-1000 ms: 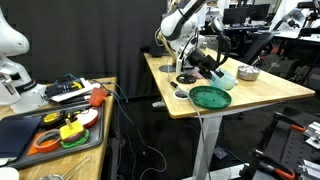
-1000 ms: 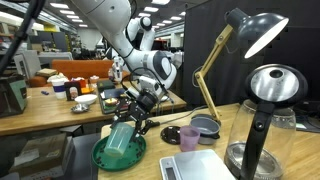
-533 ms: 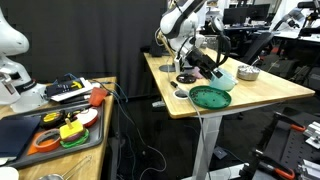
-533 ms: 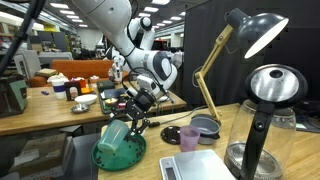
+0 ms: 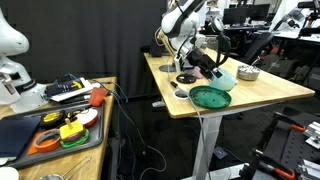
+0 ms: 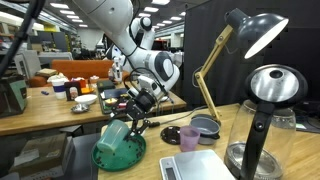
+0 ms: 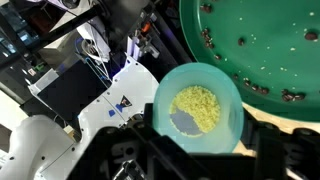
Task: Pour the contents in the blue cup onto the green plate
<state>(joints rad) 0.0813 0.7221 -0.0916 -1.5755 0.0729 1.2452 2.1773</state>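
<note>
In an exterior view your gripper [image 5: 213,68] is clamped on the blue cup [image 5: 226,78]; the cup is tipped over on its side, above the far rim of the green plate [image 5: 211,97]; the plate lies on the desk [image 5: 270,92] close to the front edge, near the corner; a grey metal bowl [image 5: 248,73] stands farther back on the desk, apart from the plate; two small black discs [image 5: 185,78] lie toward the desk's other side edge.

In an exterior view from the opposite side you see the gripper [image 6: 133,113] grasping the blue cup [image 6: 117,136] by its wall; the cup leans steeply, mouth turned up toward the gripper, over the green plate [image 6: 138,158]; whether its lip touches the plate you cannot tell; a small pink cup [image 6: 187,137] and a grey bowl [image 6: 205,128] stand just beside each other on the desk past the plate; a tall clear jug [image 6: 270,110] and a black lamp [image 6: 245,35] fill the near corner.

In the wrist view you look straight into the mouth of the blue cup [image 7: 195,108]; the contents [image 7: 198,106] lie in a yellowish heap on its bottom, with a bare grey patch beside them; the gripper [image 7: 200,165] closes on the cup from the lower edge, a dark finger on either side; the green plate [image 7: 262,50] fills the upper corner, its rim running behind the cup's lip; none of the yellow bits show on the plate.
</note>
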